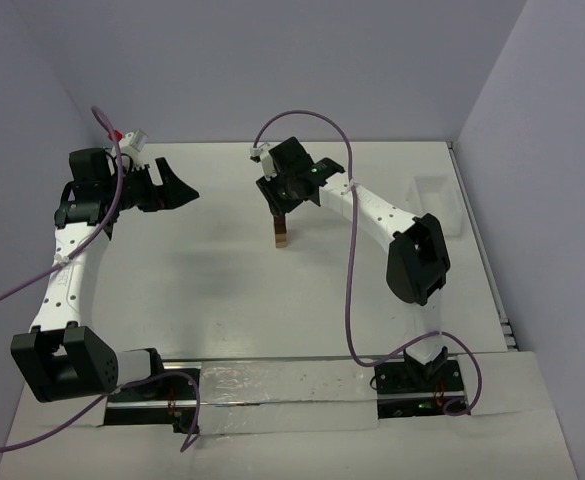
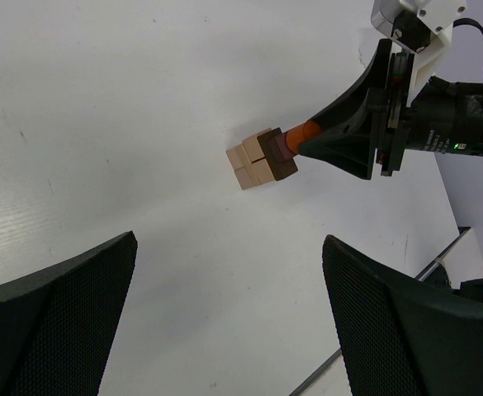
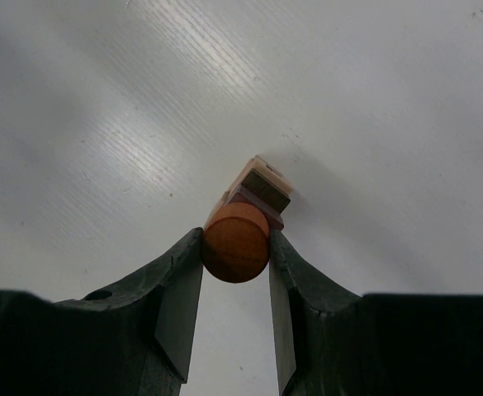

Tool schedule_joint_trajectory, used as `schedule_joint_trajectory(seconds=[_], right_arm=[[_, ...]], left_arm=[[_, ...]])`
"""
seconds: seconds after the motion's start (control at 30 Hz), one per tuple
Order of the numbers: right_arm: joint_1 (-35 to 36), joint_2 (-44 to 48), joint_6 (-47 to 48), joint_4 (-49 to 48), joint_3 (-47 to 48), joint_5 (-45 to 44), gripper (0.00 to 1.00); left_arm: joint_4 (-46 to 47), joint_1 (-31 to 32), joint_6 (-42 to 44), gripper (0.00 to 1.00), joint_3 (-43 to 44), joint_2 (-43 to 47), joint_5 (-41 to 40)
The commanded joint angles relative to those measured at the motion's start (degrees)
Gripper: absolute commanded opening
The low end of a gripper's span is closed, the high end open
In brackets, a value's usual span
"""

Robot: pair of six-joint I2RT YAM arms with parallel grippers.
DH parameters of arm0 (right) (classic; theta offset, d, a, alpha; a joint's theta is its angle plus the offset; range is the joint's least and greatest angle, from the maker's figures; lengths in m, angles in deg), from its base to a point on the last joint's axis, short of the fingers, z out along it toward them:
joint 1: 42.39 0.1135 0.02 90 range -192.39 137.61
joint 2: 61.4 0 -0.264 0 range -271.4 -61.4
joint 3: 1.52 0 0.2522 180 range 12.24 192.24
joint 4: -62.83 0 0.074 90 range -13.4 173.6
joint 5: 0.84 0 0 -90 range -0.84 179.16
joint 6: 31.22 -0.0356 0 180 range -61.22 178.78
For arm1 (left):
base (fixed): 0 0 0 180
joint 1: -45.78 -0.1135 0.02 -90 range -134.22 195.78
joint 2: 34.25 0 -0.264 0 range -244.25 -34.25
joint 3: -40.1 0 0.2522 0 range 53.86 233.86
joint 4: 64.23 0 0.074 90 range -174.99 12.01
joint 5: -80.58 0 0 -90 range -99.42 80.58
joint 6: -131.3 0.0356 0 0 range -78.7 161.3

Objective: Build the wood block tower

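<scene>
Top: the narrow tower of tan and dark-brown wooden cubes (image 1: 281,233) stands centre-scene beneath my right gripper (image 1: 278,208); left wrist: my left gripper (image 2: 229,241) is spread, well apart on the left; right wrist: the jaws pinch an orange round wooden piece (image 3: 235,242) over the tower; I judge an off-centre release could topple it.

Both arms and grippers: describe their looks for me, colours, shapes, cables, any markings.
The left arm and right arm have white tubular links and bulky black joint housings. A purple cable loops along each. The left gripper is black, its broad tapered fingers mesh-textured. The right gripper is the same black, with wedge-shaped fingers. A small green light glows on its wrist.
</scene>
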Motion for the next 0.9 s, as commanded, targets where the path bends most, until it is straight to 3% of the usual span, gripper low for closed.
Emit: schedule_joint_trajectory(seconds=[0.0, 0.87], right_arm=[[0.4, 0.4, 0.0, 0.0, 2.8, -0.4, 0.23], [-0.2, 0.7, 0.1, 0.2, 2.6, -0.5, 0.25]], left_arm=[[2.0, -0.4, -0.3, 0.99, 1.3, 0.8, 1.4], [2.0, -0.5, -0.3, 0.99, 1.3, 0.8, 1.5]])
